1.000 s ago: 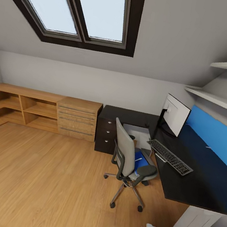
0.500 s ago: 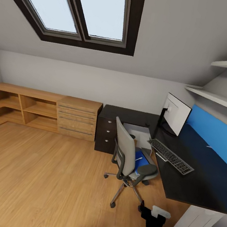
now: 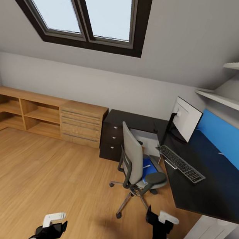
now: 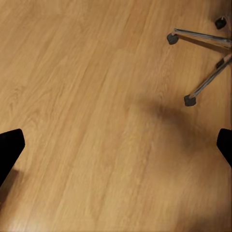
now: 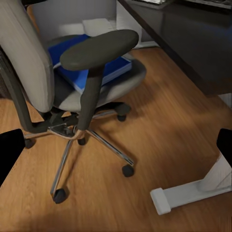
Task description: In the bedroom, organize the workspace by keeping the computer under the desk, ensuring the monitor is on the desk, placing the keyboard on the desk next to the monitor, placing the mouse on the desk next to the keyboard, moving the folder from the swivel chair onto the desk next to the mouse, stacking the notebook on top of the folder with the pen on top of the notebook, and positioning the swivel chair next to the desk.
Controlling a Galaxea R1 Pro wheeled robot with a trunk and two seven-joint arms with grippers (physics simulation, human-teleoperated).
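— Where do the pincers stand?

— My right gripper [image 3: 158,217] hangs over the wooden floor [image 3: 46,177] just in front of the grey upholstered swivel chair [image 3: 136,169], jaws spread wide, holding and touching nothing. In its wrist view the 2 black fingertips [image 5: 9,150] sit at opposite edges, with the chair's chrome star base between them. My left gripper [image 3: 54,221] is low over bare floor, well apart from the chair; its fingers [image 4: 9,150] are equally wide apart, also empty.

— And the task things?

— The flat bright blue folder [image 5: 92,67] lies on the chair seat, behind the dark padded armrest [image 5: 99,48]. The chair stands just beside the long L-shaped desk with the glossy black top [image 3: 211,178]. On the desk I see the wide white-backed monitor [image 3: 186,119] upright, and the slim dark grey keyboard [image 3: 180,164] lying near its stand. A light grey box [image 3: 147,142] sits under the desk behind the chair; I cannot tell if it is the computer.
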